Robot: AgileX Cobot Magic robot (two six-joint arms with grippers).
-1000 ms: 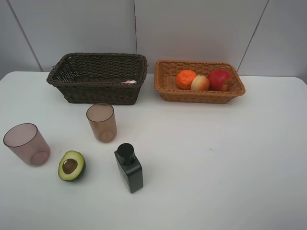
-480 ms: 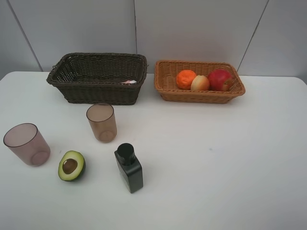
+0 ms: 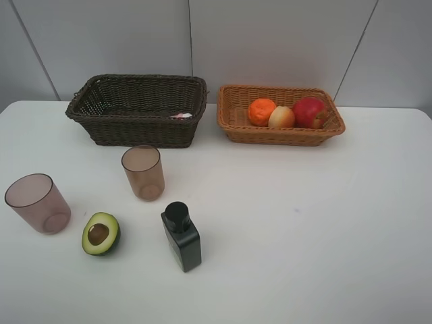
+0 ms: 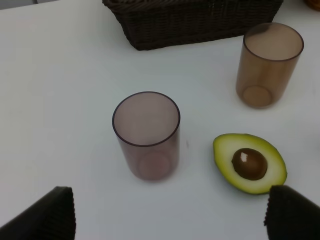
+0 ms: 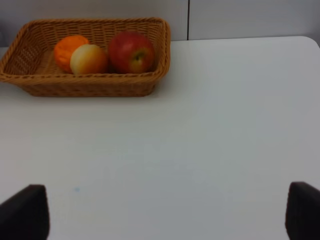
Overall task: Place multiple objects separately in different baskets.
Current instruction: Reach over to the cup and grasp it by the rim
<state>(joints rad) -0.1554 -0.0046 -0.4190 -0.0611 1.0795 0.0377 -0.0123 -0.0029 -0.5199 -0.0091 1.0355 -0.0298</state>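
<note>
Avocado point(image 4: 250, 162) by wide-open, empty left claw point(image 4: 170, 202)

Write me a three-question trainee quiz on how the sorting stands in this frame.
1. True or false: the avocado half lies cut side up on the table.
2. Which fruit sits between the apple and the tangerine in the tan basket? A plum, B peach, C lemon.
3. Fill in: ___ cups stand outside the baskets.
Key: 1 true; 2 B; 3 two.
</note>
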